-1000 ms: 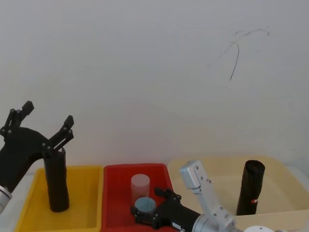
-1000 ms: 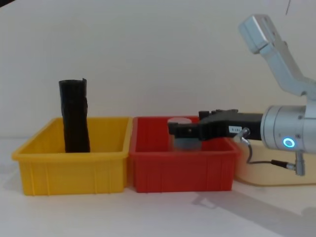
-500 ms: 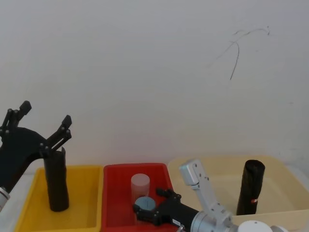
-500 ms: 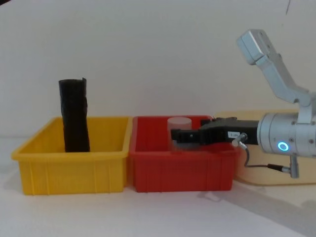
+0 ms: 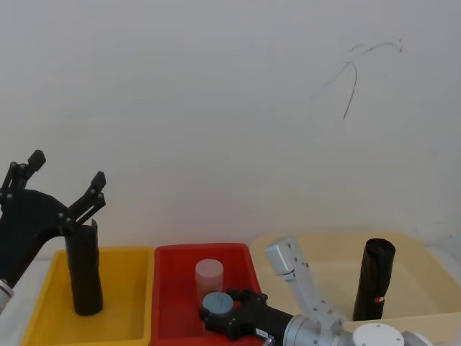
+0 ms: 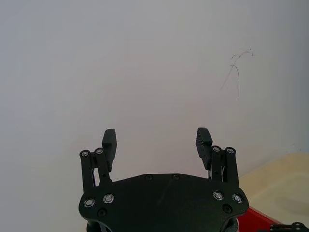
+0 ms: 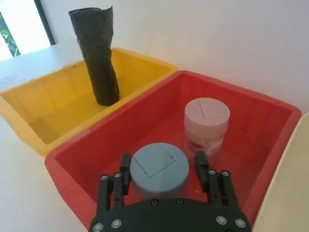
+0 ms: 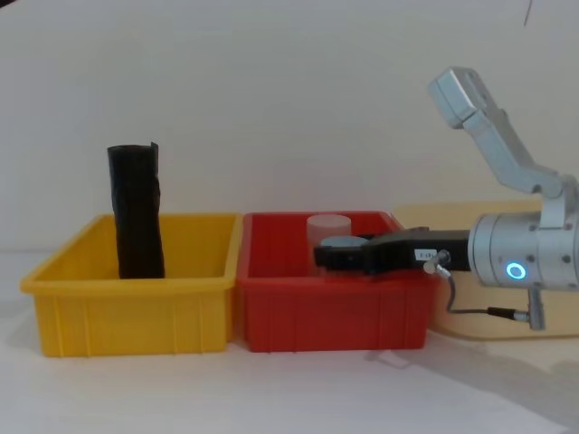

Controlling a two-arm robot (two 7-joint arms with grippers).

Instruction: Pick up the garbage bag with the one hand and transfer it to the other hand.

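Two black bags upright: left bag [image 5: 84, 277] in yellow bin [image 5: 137, 252], right bag [image 5: 374, 277] in beige tray [image 5: 432, 267]. Best to lower left gripper [image 5: 68, 168] straight, centred, then squeeze gently. Spread wide now, empty, raised by left bag. Right gripper [image 7: 163, 162] spread around jar [image 7: 159, 174]; contact unclear.

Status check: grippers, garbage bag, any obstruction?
Left gripper open above the yellow bin's roll. Right gripper astride grey-blue jar, red bin. Labelled garbage bag untouched, beige tray.
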